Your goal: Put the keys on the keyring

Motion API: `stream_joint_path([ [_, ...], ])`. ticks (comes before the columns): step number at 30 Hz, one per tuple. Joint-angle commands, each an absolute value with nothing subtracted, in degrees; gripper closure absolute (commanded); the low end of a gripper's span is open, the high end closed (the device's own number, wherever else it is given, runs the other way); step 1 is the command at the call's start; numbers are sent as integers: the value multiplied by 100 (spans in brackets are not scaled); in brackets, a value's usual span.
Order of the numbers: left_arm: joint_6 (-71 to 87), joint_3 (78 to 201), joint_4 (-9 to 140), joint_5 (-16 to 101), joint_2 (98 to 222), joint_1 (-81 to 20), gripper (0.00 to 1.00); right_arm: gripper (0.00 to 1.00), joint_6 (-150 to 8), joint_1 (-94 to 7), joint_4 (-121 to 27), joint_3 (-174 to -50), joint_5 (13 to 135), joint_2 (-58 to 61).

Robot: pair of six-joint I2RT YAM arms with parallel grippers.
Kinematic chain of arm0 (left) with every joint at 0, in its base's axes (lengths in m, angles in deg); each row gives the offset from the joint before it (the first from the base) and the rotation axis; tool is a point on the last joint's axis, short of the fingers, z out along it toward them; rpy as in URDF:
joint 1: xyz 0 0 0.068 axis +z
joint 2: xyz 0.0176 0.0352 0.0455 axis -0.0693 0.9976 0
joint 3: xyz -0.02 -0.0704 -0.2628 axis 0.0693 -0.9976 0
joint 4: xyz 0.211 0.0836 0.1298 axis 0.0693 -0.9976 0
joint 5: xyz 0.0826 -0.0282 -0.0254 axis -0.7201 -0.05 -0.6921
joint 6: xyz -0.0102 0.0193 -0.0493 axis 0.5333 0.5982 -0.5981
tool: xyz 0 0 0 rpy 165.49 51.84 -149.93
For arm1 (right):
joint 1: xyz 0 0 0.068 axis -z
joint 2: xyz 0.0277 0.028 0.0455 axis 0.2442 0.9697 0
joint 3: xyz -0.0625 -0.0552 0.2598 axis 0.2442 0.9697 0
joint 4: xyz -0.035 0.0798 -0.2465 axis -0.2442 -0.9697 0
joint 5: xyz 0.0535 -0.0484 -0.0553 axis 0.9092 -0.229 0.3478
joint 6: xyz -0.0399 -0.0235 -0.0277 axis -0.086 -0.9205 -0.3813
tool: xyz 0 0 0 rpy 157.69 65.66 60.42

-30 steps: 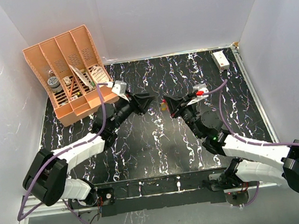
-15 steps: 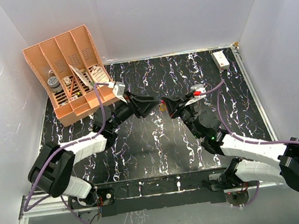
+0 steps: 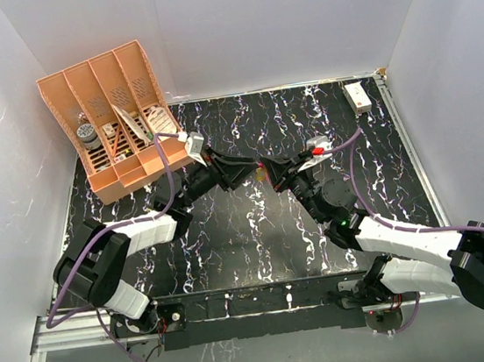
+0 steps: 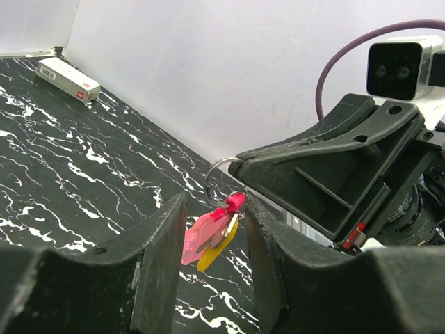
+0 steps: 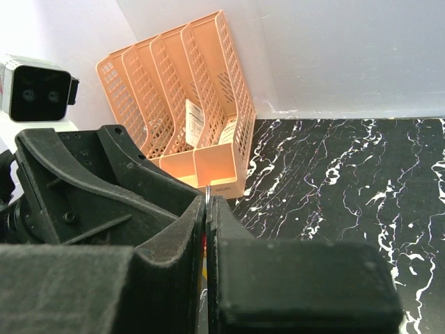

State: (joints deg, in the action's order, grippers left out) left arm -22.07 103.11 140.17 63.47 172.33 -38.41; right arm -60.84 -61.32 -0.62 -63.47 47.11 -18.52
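The keyring hangs in mid-air above the table. Its metal ring carries a pinkish-red fob, with a yellow-gold key hanging behind the fob. My right gripper is shut on the ring, whose thin edge pokes out between the fingertips. My left gripper is open, with one finger on each side of the hanging fob and key and not touching them. In the top view both grippers meet at mid-table, left and right, with a red spot of the fob between them.
An orange mesh file organizer with papers and a small jar stands at the back left and also shows in the right wrist view. A small white box lies at the back right and shows in the left wrist view.
My left gripper has moved right and my right gripper slightly left, so the left fingers now straddle the hanging fob and key.
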Motion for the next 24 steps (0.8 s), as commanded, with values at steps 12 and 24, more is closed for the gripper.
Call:
stream_joint_path([
  [12, -2243, 10712, 14317, 6467, 17355, -3790, 69, 100, -6074, -6116, 455, -6429, 4912, -1821],
  [24, -2160, 10780, 14161, 6471, 17355, -3792, 86, 100, -6068, -6111, 508, -6431, 5012, -1766],
])
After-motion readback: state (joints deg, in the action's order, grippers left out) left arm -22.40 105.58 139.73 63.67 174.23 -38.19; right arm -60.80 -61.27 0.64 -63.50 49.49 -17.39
